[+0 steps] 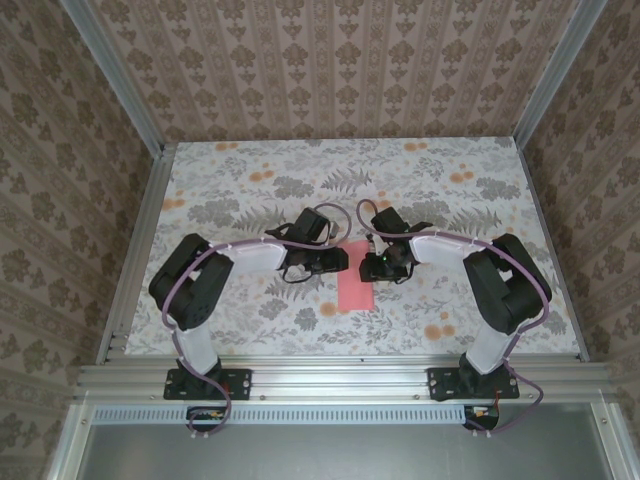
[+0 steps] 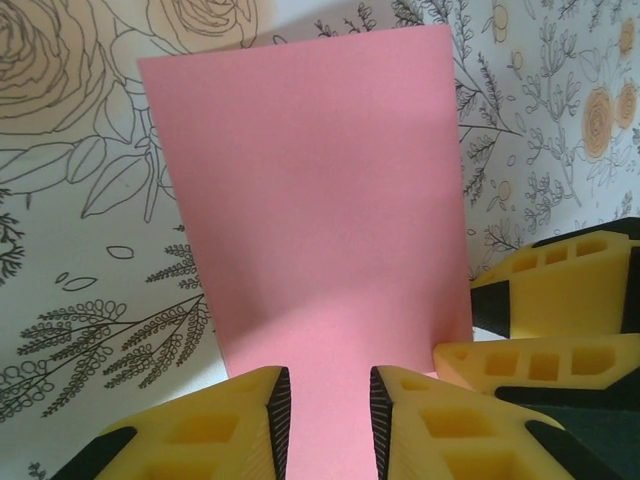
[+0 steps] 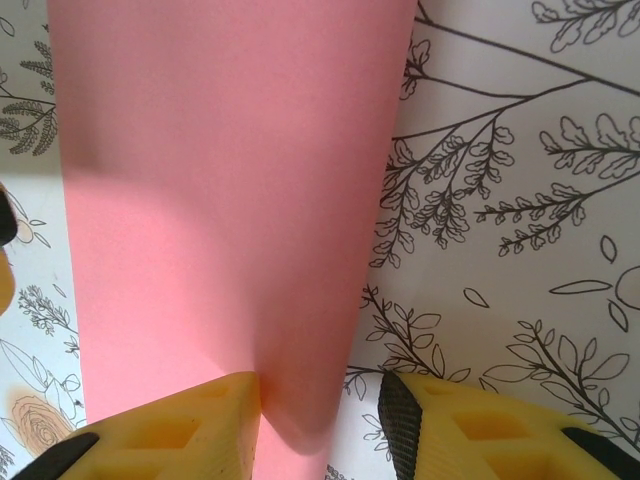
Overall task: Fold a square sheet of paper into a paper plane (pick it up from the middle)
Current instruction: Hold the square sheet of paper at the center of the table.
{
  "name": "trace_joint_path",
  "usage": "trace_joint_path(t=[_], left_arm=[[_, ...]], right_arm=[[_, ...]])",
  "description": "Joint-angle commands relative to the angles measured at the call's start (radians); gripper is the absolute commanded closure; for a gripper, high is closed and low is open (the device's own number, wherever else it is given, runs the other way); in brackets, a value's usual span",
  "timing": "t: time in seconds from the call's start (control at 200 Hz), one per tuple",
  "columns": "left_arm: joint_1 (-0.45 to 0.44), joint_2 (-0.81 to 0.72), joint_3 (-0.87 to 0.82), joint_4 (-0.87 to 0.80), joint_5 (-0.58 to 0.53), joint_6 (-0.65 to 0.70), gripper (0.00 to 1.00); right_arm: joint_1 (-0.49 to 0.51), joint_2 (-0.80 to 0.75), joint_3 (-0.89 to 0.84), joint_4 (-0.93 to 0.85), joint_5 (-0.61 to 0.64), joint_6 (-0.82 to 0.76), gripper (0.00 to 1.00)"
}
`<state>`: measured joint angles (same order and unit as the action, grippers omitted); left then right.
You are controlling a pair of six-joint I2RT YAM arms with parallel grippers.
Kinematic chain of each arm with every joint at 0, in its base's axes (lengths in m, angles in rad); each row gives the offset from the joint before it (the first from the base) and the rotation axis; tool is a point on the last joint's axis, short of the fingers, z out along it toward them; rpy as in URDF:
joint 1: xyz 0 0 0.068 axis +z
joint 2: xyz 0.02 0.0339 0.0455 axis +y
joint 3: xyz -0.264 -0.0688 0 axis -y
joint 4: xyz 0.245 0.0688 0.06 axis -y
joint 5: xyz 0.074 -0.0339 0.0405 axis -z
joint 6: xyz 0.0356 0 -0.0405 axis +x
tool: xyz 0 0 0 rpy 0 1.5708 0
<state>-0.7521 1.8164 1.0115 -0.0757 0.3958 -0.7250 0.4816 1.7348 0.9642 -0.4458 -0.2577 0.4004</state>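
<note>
Floral table (image 1: 250, 170) carries the pink paper (image 1: 355, 285) at centre between both arms, left gripper (image 2: 328, 385) narrowly parted above it, right gripper (image 3: 320, 385) wider, one finger on paper, the other on table.

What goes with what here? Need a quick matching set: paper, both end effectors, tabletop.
Things:
1. pink paper
2. left end effector
3. right end effector
4. tabletop

Place or look:
A. grey and orange floral print
B. mid-table, between the two arms
C. at the paper's left side
D. at the paper's right side

Pairs: 1-B, 2-C, 3-D, 4-A
</note>
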Motion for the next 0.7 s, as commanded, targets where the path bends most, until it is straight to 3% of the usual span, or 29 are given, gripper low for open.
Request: trace_joint_path(t=[0.0,0.695], left_arm=[[-0.007,0.022,0.024,-0.007,0.013,0.006,0.72],[-0.015,0.054,0.044,-0.044,0.009,0.016,0.79]], right_arm=[[0.005,0.063,-0.013,-0.019,0.071,0.014,0.58],[0.005,0.069,-0.011,-0.018,0.066,0.018,0.58]])
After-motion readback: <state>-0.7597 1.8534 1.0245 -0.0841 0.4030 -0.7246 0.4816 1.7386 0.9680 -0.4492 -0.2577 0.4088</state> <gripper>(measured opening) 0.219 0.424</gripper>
